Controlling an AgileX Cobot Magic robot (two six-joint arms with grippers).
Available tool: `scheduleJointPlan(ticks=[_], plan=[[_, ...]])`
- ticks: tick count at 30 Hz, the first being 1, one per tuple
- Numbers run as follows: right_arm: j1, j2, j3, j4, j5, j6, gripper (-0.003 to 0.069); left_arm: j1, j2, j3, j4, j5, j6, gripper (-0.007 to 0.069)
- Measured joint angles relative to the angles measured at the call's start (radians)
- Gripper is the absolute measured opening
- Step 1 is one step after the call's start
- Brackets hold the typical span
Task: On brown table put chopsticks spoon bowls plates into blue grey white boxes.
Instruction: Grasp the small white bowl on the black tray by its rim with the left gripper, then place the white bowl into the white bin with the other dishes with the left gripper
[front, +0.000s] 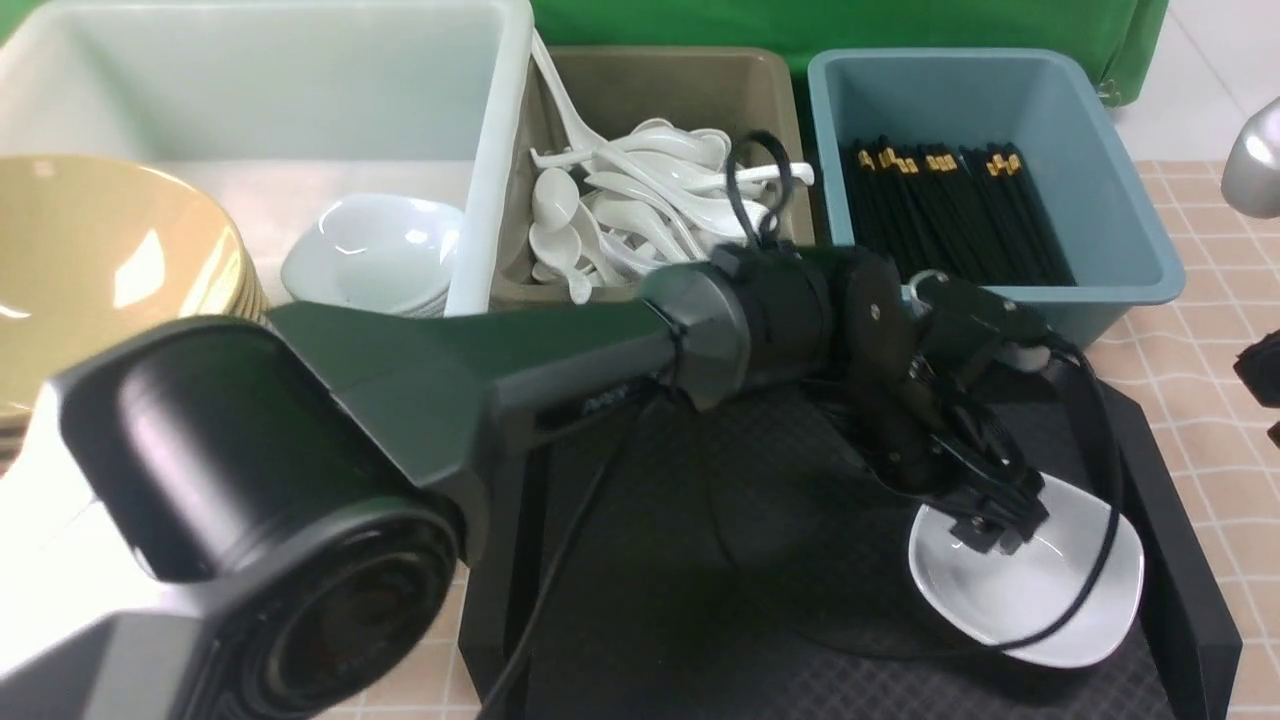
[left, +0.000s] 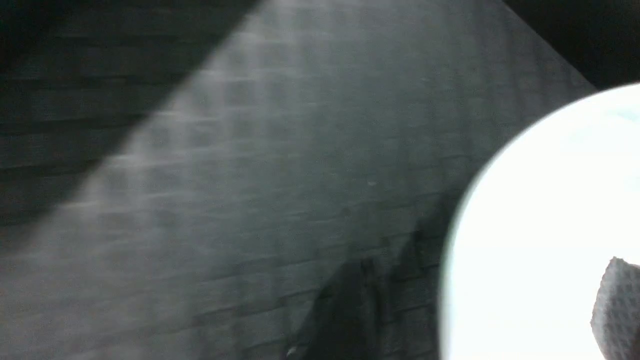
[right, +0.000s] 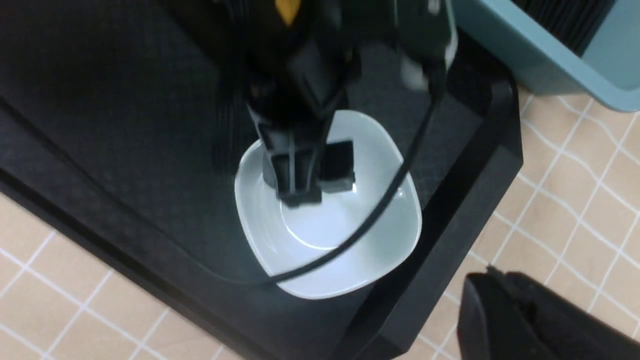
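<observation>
1. A white bowl (front: 1040, 600) is seen resting upright in the right-hand part of a black tray (front: 700, 560), close to the tray's right wall.
2. The left end effector (front: 1000, 525) is held over the bowl's far-left side with its jaws apart; nothing is gripped between them, and contact with the bowl cannot be told.
3. A black cable (front: 1100, 520) from the left arm is draped in a loop across the bowl's right half.
4. Behind the tray a blue box (front: 1130, 230) is set, in which black chopsticks (front: 950, 210) are laid side by side.
5. To its left a grey box (front: 700, 85) is filled with white spoons (front: 640, 210).
6. Further left a white box (front: 490, 150) is placed, holding a stack of white bowls (front: 370, 255); a stack of tan dishes (front: 100, 270) is seen at its left end.
7. Much of the front view is blocked by the left arm, which is stretched across the fronts of the boxes.
8. The right end effector (right: 525, 315) is closed and empty, off to the tray's right above the bench (front: 1220, 300).
</observation>
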Motion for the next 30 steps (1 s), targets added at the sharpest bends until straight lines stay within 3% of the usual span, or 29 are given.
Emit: scheduleJointPlan(ticks=[4,5,8,11,14,20,21,22,26,30], plan=[[0.000,0.000,0.000,0.000,0.000,0.000,0.0048,-0.001,0.008,-0.003,0.013,-0.001,0.004,0.0338],[0.000,0.000,0.000,0.000,-0.001,0.000,0.0048,0.001,0.008,-0.003,0.022,0.004,0.004,0.0240],[0.000,0.000,0.000,0.000,-0.012,-0.004,0.0048,0.019,-0.017,-0.003,0.014,0.045,-0.003,0.0069],[0.000,0.000,0.000,0.000,-0.053,-0.008,0.0048,0.056,-0.093,-0.003,0.027,0.099,-0.002,0.0013],[0.000,0.000,0.000,0.014,-0.107,-0.012,0.0048,0.110,-0.175,-0.002,0.041,0.126,0.005,0.0006],[0.000,0.050,-0.068,0.218,-0.188,-0.179,0.0048,0.351,-0.464,-0.001,0.073,0.175,0.020,0.0006],[0.002,0.088,-0.113,0.280,-0.191,-0.229,0.0048,0.432,-0.523,-0.002,0.084,0.185,0.020,0.0006],[0.005,0.099,-0.119,0.287,-0.191,-0.241,0.0048,0.432,-0.523,-0.002,0.084,0.186,0.020,0.0006],[0.079,0.212,-0.246,0.334,-0.194,-0.294,0.0048,0.650,-0.592,-0.002,0.098,0.237,0.019,0.0006],[0.216,0.362,-0.410,0.339,-0.201,-0.344,0.0049,0.831,-0.569,-0.002,0.114,0.289,0.018,0.0006]])
